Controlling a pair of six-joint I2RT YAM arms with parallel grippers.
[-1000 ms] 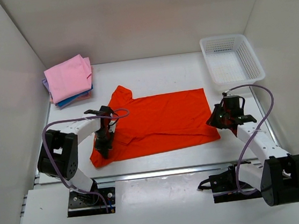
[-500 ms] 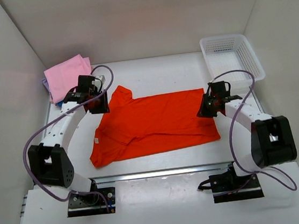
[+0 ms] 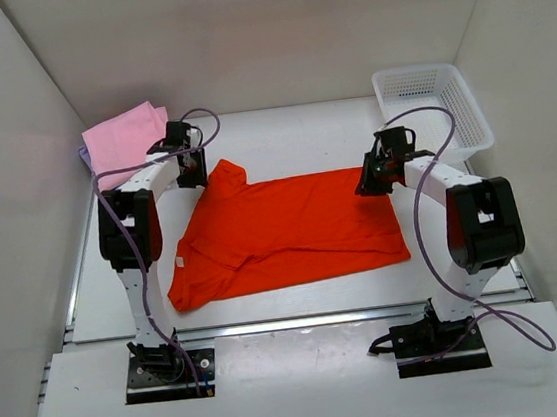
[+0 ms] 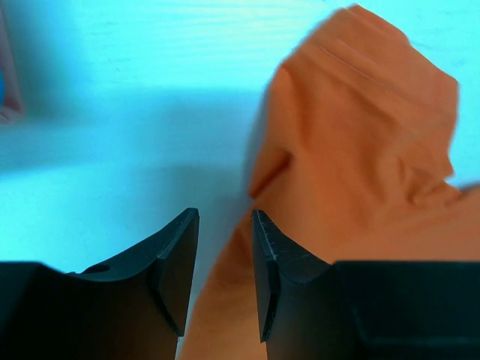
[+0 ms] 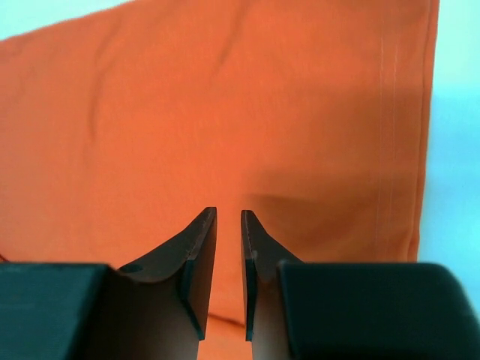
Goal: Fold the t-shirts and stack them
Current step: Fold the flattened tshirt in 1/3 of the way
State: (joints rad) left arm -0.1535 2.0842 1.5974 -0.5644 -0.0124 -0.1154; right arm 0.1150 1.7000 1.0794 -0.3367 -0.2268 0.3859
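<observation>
The left gripper, standing a little open, and the right gripper [image 5: 227, 214], shut, have the shirt [image 3: 291, 229] corners just below, likely to pinch and fold.

The orange t-shirt [image 3: 291, 232] and pink folded shirt [image 3: 122, 141] are soft, matt cloth. The basket [image 3: 471, 111] is white plastic mesh; the table [image 3: 291, 137] looks smooth and matt.
</observation>
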